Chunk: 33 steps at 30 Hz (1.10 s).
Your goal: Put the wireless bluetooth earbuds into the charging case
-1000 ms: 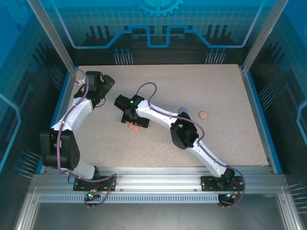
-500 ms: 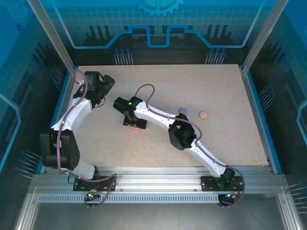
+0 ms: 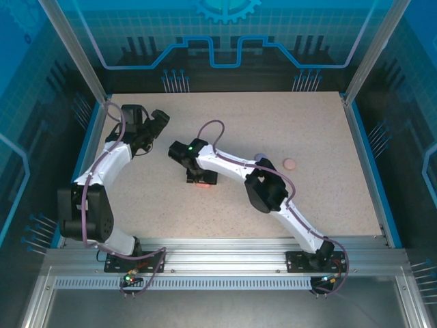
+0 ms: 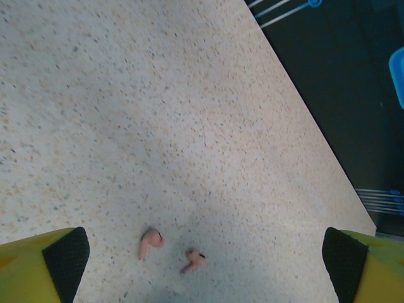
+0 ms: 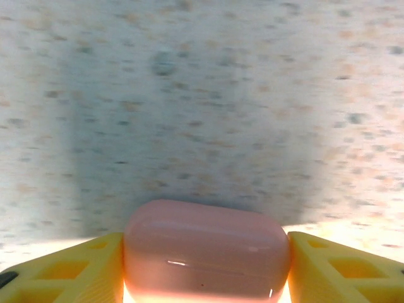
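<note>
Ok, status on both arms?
Left gripper open, over two pale earbuds. Right gripper clamped on pink case. Case looks closed.

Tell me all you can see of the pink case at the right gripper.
The pink case is a glossy, rounded, pill-like shell, plastic by its look, with a faint seam low on its near side. The lid looks shut. It lies flat on the speckled table, near the middle, with a shadow behind it. The right gripper brackets it, its yellow fingers set against both ends. The underside is hidden.
</note>
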Motion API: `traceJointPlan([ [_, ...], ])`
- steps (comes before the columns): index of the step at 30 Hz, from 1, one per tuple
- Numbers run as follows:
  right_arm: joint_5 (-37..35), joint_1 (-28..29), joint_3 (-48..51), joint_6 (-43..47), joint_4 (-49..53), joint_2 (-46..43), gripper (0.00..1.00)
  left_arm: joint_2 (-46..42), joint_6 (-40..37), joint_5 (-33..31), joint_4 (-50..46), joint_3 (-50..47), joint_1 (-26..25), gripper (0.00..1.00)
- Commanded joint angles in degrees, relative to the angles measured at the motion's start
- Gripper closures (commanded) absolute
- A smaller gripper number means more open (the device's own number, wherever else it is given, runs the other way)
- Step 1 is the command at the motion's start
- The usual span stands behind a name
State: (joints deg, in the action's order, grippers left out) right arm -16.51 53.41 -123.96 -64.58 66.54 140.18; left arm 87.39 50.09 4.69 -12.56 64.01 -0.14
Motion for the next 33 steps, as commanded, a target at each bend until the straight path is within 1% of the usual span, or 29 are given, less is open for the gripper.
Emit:
traceJointPlan([
  [1, -2.6, -2.6, 7.2, 4.4, -1.0, -6.1, 0.38, 0.1, 0.7, 5.1, 1.3, -0.7, -1.0, 0.01],
  [4, -3.2, -4.2, 14.9, 8.0, -4.1, -11.3, 0.37, -0.4, -0.2, 6.0, 1.1, -0.4, -3.0, 0.01],
  [9, -2.7, -8.1, 27.2, 13.3, -10.1, -17.6, 0.35, -1.2, -0.7, 5.7, -0.3, 0.2, -6.6, 0.01],
  [12, 0.9, -11.6, 33.5, 16.2, -14.5, -19.6, 0.33, -1.9, 0.0, 4.8, 0.0, -0.9, -9.3, 0.01],
  [15, 3.7, -14.1, 37.6, 18.0, -17.6, -20.7, 0.31, -2.2, -0.1, 3.3, -0.2, -1.7, -12.6, 0.01],
  [18, 4.4, -15.0, 40.3, 18.8, -19.3, -22.6, 0.22, -2.4, 0.7, 1.5, 0.0, -2.9, -15.6, 0.01],
  [20, 5.3, -15.3, 41.5, 18.8, -20.2, -23.8, 0.17, -2.6, 1.7, 0.6, 0.2, -3.9, -17.1, 0.01],
  [26, 7.2, -16.2, 42.9, 16.5, -20.8, -25.8, 0.11, -4.2, 6.5, -4.5, 1.4, -7.2, -20.9, 0.01],
  [30, 9.7, -17.0, 44.2, 13.6, -22.2, -27.6, 0.08, -5.4, 9.8, -6.4, 2.1, -9.6, -21.5, 0.01],
  [33, 10.5, -17.0, 43.1, 12.8, -21.7, -27.6, 0.08, -6.3, 9.9, -7.0, 1.7, -10.7, -21.5, 0.01],
])
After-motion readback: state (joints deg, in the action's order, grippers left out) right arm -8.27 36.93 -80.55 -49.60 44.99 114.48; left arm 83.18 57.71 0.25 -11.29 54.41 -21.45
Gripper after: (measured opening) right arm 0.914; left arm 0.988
